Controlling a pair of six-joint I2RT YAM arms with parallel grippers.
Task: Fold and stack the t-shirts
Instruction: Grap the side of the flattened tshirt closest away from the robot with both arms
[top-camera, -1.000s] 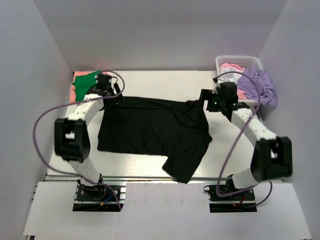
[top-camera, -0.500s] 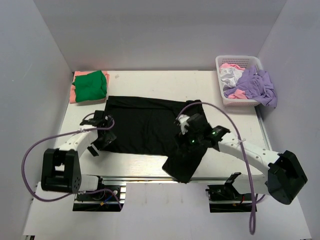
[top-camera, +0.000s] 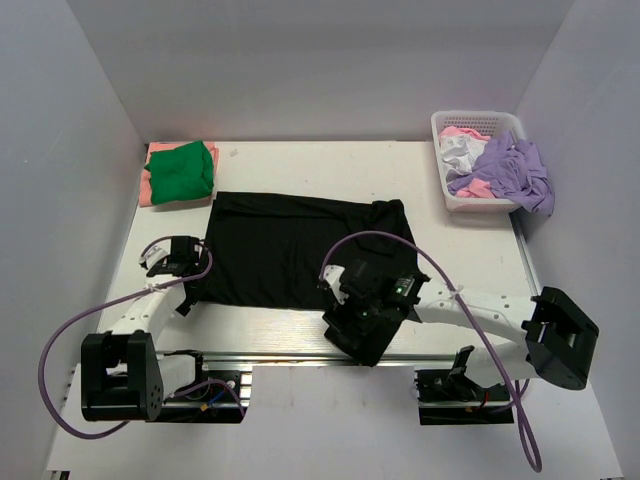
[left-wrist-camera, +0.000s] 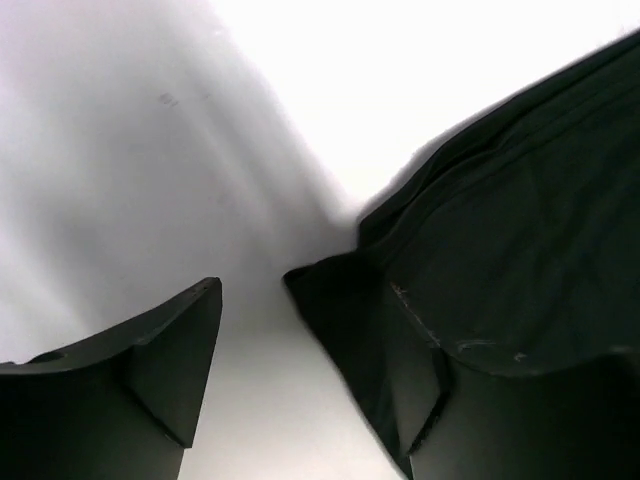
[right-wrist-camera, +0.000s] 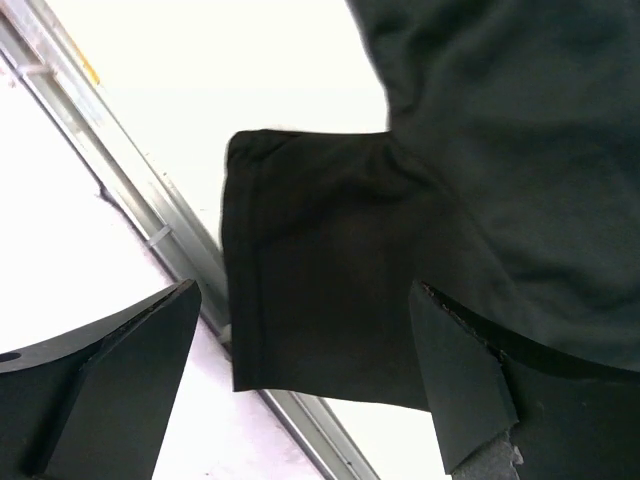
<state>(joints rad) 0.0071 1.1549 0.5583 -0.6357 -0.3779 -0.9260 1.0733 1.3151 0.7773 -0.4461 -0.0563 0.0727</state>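
Black tee (top-camera: 290, 250): only wrist cams show sleeve (right-wrist-camera: 320, 280) btwn spread R fingers (right-wrist-camera: 100, 390), corner (left-wrist-camera: 335, 300) btwn parted L fingers (left-wrist-camera: 150, 380).

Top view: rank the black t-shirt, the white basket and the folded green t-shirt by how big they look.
1. black t-shirt, clearly largest
2. white basket, rim partly covered
3. folded green t-shirt, a little smaller than the basket

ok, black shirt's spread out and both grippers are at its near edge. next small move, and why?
Probably close the left gripper on the shirt's near-left corner. That corner lies between its parted fingers, so a pinch looks ready. The right gripper hangs open over the sleeve, which overhangs the front rail. It likely has to drop before it can grip.
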